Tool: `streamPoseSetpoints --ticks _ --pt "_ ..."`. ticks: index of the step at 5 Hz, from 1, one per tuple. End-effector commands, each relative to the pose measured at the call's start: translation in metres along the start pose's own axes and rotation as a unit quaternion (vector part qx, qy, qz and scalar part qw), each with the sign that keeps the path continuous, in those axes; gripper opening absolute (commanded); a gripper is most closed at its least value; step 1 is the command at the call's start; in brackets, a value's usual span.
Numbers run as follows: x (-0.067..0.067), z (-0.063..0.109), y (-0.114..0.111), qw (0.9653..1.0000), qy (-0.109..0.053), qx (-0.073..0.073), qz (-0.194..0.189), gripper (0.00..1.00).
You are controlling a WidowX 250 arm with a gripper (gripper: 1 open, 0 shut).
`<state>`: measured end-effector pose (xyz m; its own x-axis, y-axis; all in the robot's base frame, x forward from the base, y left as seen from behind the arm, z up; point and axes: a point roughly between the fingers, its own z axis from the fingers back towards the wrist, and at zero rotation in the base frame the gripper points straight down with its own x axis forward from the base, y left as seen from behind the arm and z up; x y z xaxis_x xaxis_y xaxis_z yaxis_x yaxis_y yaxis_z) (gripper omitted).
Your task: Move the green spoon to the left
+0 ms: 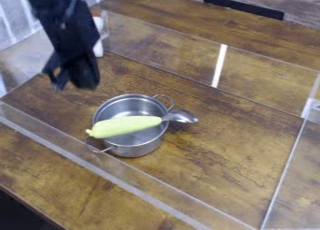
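Camera view: the wooden surface point(238, 112) is walled by clear panels, likely to keep things from sliding off. Near its front-left part sits the steel pot point(130, 124). The spoon point(135, 126) lies across the pot's rim, which props it nearly level: its green handle reaches toward the front-left corner, and its silver bowl pokes past the rim on the right, so its long axis runs roughly left to right. The black claw point(71, 77) hangs apart from the spoon, toward the back-left. It carries nothing visible; blur hides how wide its jaws stand, so I cannot tell.
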<state>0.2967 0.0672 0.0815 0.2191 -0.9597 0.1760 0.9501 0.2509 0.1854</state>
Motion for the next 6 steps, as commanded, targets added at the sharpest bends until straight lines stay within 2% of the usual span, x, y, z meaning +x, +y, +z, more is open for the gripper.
streamPoseSetpoints --ticks 1,2,4,5,6 --pt "-0.003 -0.012 -0.001 0.9998 -0.006 0.004 -0.018 1.0" --pt "-0.002 -0.023 -0.008 0.9998 -0.01 -0.001 -0.014 1.0" --pt "-0.004 -0.033 -0.016 0.9999 -0.013 -0.008 0.001 1.0" --pt "-0.001 -0.043 -0.024 0.9972 -0.029 -0.026 -0.064 1.0" --pt "0.005 -0.04 -0.024 0.9986 -0.024 -0.023 -0.042 0.0"
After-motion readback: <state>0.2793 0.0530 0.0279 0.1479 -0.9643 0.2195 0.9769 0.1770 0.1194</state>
